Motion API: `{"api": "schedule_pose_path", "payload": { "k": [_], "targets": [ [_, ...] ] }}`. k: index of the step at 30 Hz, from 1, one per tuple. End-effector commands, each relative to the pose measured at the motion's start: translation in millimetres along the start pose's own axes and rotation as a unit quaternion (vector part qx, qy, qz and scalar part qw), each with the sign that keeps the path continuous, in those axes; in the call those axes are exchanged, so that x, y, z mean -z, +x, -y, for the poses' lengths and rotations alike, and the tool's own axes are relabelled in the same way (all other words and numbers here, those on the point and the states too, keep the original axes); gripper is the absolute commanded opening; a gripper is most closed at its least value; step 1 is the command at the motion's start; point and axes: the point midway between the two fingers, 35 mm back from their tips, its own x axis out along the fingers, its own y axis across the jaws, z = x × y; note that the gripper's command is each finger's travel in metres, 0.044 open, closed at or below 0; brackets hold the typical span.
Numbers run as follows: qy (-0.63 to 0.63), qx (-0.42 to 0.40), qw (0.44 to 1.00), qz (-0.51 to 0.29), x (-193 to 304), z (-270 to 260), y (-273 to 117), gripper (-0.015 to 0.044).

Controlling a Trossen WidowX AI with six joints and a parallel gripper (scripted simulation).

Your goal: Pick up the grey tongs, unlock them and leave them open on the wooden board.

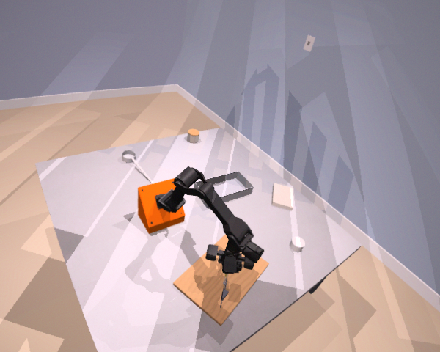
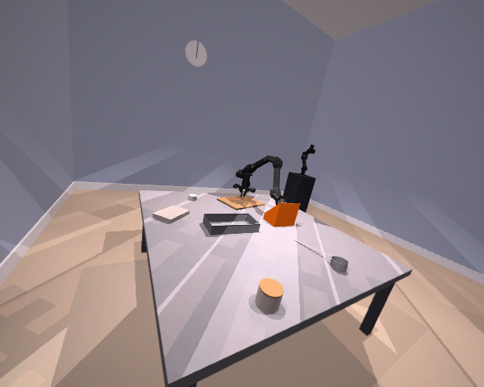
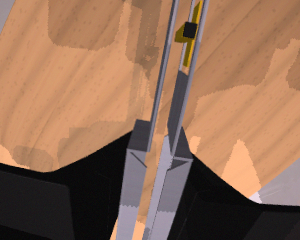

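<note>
Arm (image 1: 222, 212) (image 2: 259, 161) reaching from its orange base (image 1: 147, 219) (image 2: 287, 215) toward the tabletop edge farthest from the exterior camera; wooden board (image 1: 190, 281) (image 2: 230, 202) (image 3: 30, 95) lying near that edge, inward of it

Gripper (image 1: 227, 273) (image 2: 243, 193) (image 3: 152, 140) closing firmly on the grey tongs (image 1: 224, 290) (image 2: 243, 198) (image 3: 162, 75), which are hanging over the board; judged step: lowering for release

Best practice: keeping descent slow, tongs level and above the wood, opening only at contact, then backing straight up; lock state remaining uncertain

No words, labels, brands or numbers can be read in any view; the wall clock (image 2: 196, 53) shows a pale face whose markings are illegible.
</note>
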Motion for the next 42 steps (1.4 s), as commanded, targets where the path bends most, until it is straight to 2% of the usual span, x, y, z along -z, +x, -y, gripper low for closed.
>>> {"api": "schedule_pose_path", "payload": {
  "k": [1,20,21,27,42],
  "targets": [
    [0.000,0.000,1.000,0.000,0,0,0,-0.0071],
    [0.000,0.000,1.000,0.000,0,0,0,0.0428],
    [0.000,0.000,1.000,0.000,0,0,0,0.0440],
    [0.000,0.001,1.000,-0.001,-22,-6,-12,0.0440],
    [-0.005,0.000,1.000,0.005,-132,-9,-98,0.0440]
  ]
}}
